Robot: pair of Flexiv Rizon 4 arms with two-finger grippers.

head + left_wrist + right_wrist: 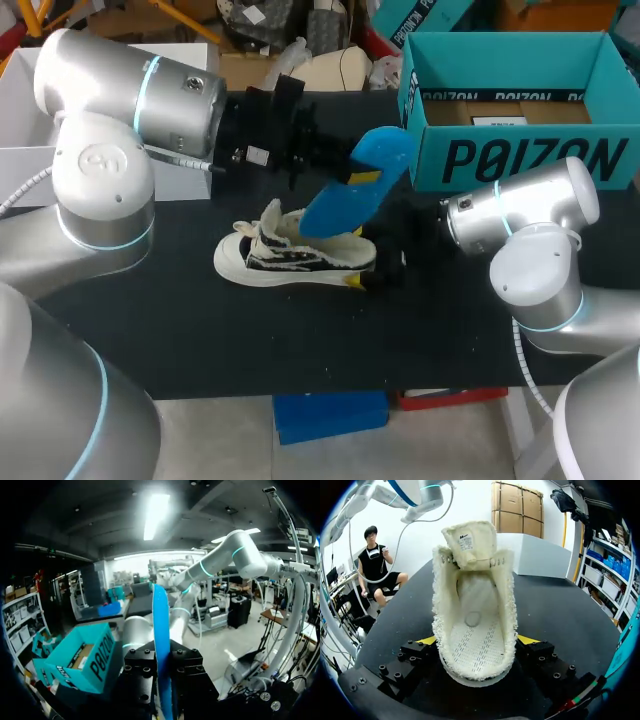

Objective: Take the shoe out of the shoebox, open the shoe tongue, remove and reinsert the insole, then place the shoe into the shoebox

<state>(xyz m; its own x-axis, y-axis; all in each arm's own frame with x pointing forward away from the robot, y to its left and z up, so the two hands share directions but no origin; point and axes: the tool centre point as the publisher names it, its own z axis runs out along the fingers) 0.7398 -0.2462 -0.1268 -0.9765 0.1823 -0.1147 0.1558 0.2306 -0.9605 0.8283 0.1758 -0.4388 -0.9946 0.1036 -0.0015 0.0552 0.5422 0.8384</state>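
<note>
Head view first: where is the shoe?
— I see the shoe (pixel 290 258) sole-down on the black table (pixel 200 340), near its middle and well apart from the open teal cardboard shoebox (pixel 520 160) at the far right. Its long axis runs left to right, toe leftward, heel at my right gripper (pixel 362 272).
— What does the right wrist view add?
— The inside: shaggy cream fleece lining, a perforated footbed, and the tongue (pixel 470 542) standing upright ahead. Both fingers press the heel from opposite sides, so that gripper clamps the shoe.
— And the insole?
— My left gripper (pixel 162 662) pinches the blue insole (pixel 160 620). Its wrist view shows the insole edge-on, a thin strip rising ahead. Overhead it is a broad, smooth, rounded blade slanting above the shoe.
</note>
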